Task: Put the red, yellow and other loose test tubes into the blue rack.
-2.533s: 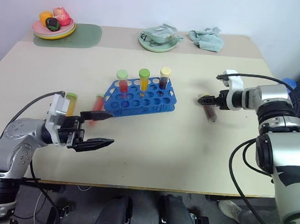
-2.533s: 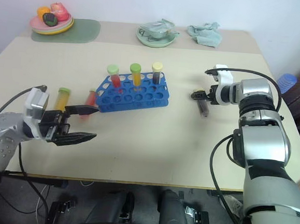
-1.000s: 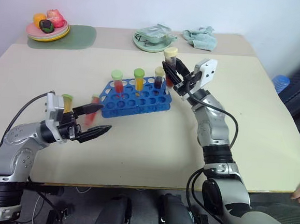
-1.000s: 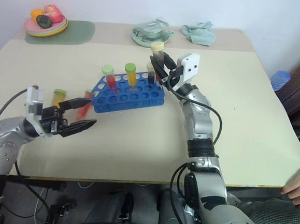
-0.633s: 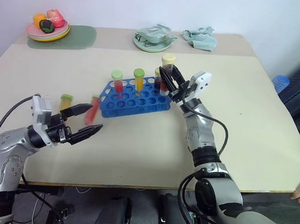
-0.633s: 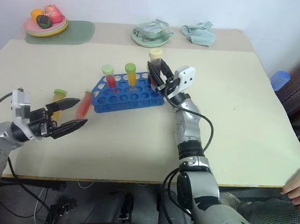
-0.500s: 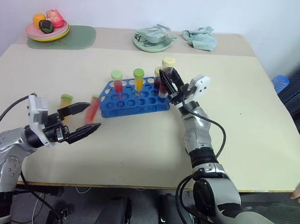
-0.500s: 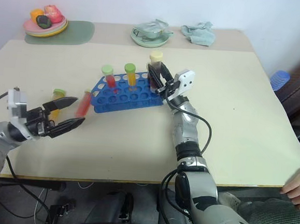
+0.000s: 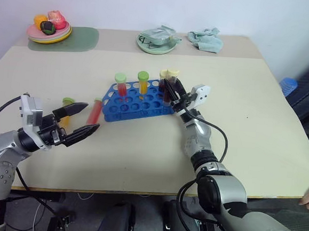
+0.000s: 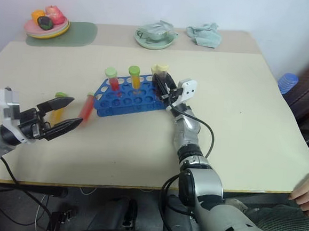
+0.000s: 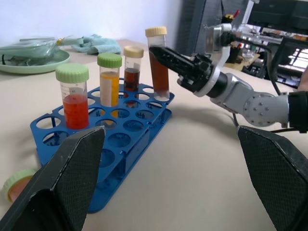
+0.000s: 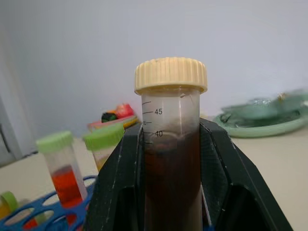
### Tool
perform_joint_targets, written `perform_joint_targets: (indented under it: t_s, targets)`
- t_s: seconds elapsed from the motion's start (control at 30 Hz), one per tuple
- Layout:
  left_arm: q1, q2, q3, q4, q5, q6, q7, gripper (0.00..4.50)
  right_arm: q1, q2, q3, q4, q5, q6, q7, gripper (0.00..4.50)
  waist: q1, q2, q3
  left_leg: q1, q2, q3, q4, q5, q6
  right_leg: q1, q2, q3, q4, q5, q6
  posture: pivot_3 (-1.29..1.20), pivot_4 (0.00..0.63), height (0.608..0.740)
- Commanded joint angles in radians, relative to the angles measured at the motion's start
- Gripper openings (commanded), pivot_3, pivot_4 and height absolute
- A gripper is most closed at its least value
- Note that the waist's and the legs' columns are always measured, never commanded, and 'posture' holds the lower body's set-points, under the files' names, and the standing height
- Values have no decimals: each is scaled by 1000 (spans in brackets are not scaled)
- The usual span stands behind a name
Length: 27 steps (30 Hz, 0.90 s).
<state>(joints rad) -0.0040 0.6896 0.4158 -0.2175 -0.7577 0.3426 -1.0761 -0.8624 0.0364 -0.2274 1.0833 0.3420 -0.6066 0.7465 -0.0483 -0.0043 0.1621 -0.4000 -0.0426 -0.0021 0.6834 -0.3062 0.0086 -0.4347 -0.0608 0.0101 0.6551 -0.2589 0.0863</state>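
The blue rack (image 9: 140, 98) sits near the middle of the table (image 9: 261, 118), long side running left to right, with bare tabletop open on its near side and to its right. Three tubes stand upright in its back row: a red one with a green cap (image 9: 120, 83), a yellow one with a green cap (image 9: 142, 81) and a dark one with a pale cap (image 11: 133, 67). At the rack's right end the right gripper (image 9: 173, 91) is clamped on a fourth tube, the maroon tube (image 9: 172, 85), held upright with its lower end at or in a corner hole; how far it is seated cannot be told.

Left of the rack two loose tubes lie on the table: a red tube (image 9: 94, 112) just beside the rack's left end and an orange tube (image 9: 65, 108) further out. The left gripper (image 9: 78, 123) hovers by them with its fingers spread wide and nothing between them; one fingertip (image 9: 80, 108) overlaps the orange tube in the head view, so contact is unclear.

The right wrist view shows the maroon tube's printed scale and its liquid level between the dark pads (image 12: 118, 187). The left wrist view shows the rack's empty front holes and a green cap (image 11: 15, 183) at the rack's corner, the tube below it cut off.

Along the far edge stand a plate of fruit (image 9: 49, 26), a green dish (image 9: 158, 41) and a cloth (image 9: 206, 38), well apart from the rack.
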Motion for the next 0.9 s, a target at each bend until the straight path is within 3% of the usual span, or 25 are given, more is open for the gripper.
perform_joint_targets:
  t_s: [0.03, 0.2, 0.33, 0.43, 0.73, 0.9]
  targets:
    - [11, 13, 37, -45, -24, 1, 10, 4500, -5, -13, -17, 38, -11, -27, -16, 1182, 0, 0, 0, 2, 0, 0, -1, 0, 0, 2, 0, 0, -1, 0, 0, 0, 150, 740]
    - [13, 14, 38, -46, -29, 0, 16, 4500, 11, -9, -18, 55, -26, -51, -20, 1182, 3, 0, 0, 9, 0, 0, -3, -1, 1, 10, 0, 0, -4, 0, 0, 0, 150, 740]
    - [13, 4, 46, -45, -45, 9, 37, 4500, 28, -6, -3, 56, -65, -116, -70, 2811, 2, 0, 0, 9, 0, 0, -3, -1, 1, 9, 0, 0, -4, 0, 0, 0, 150, 740]
    - [8, -5, 52, -43, -56, 8, 53, 4500, 32, -10, 2, 57, -95, -153, -119, 4351, 1, 1, 0, 9, 0, 0, -3, -1, 1, 9, 0, 0, -4, 0, 0, 0, 150, 740]
    - [-6, -22, 40, -33, -67, -2, 80, 4500, 57, -49, 12, 22, -126, -142, -139, 4439, 0, 0, 0, 9, 0, 0, -3, 0, 0, 9, 0, 0, -4, 0, 0, 0, 150, 740]
    - [-4, -34, 34, -31, -63, -8, 80, 4500, 126, -84, 59, -221, -86, 98, -64, 4439, 3, 0, 0, 9, 0, 0, -3, -1, 1, 9, 0, 0, -4, 0, 0, 0, 150, 740]
